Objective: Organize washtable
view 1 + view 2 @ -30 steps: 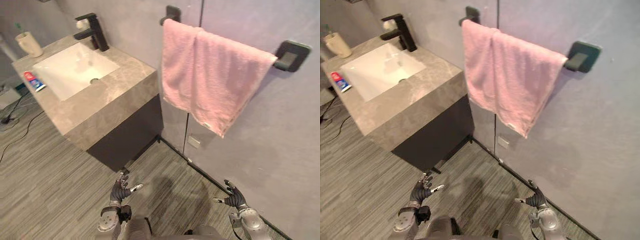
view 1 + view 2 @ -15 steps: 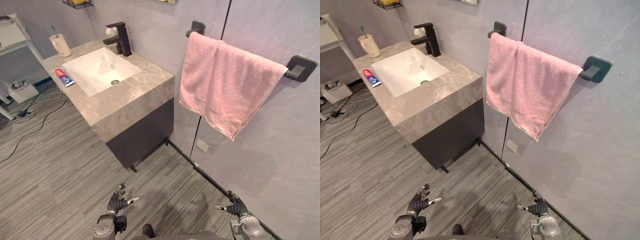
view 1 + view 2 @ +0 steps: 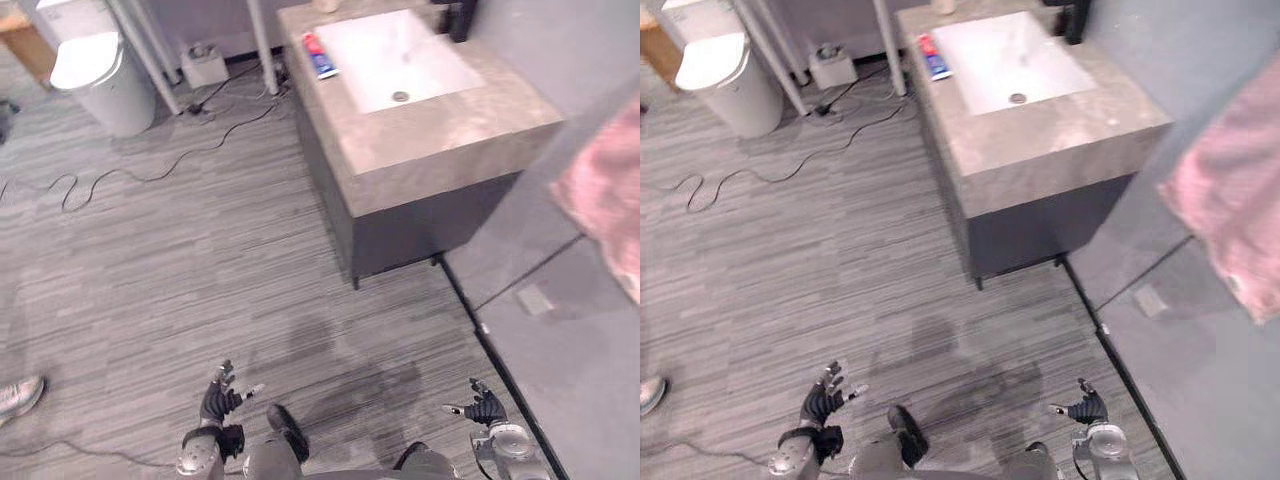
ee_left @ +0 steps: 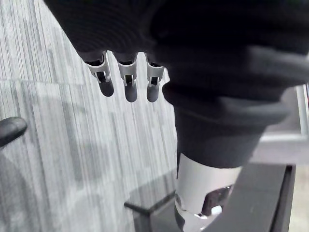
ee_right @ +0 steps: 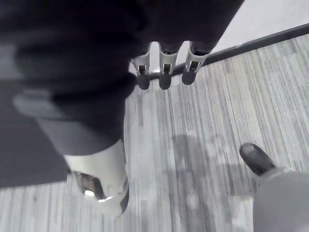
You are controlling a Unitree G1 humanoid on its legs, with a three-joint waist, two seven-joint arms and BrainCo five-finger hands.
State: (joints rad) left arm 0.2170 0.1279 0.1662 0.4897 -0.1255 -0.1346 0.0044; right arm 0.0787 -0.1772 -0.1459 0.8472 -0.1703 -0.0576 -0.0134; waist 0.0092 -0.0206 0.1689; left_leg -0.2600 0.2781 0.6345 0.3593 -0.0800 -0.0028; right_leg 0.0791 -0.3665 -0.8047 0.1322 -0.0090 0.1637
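- Washtable: one unit with a mottled beige-grey stone top over a dark cabinet, set against the wall.
- Sunk in its top is one white rectangular basin, with one black faucet on the basin's wall side.
- One red-and-blue toothpaste tube lies flat on the stone beside the basin.
- One pink towel hangs beside the washtable.
- Left hand and right hand are both well apart from the washtable, over the floor, fingers loosely spread and holding nothing.

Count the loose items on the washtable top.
2. A toothpaste tube lies on the counter left of the basin; what looks like a cup stands at the back corner, cut off at the view's edge. More may be hidden.
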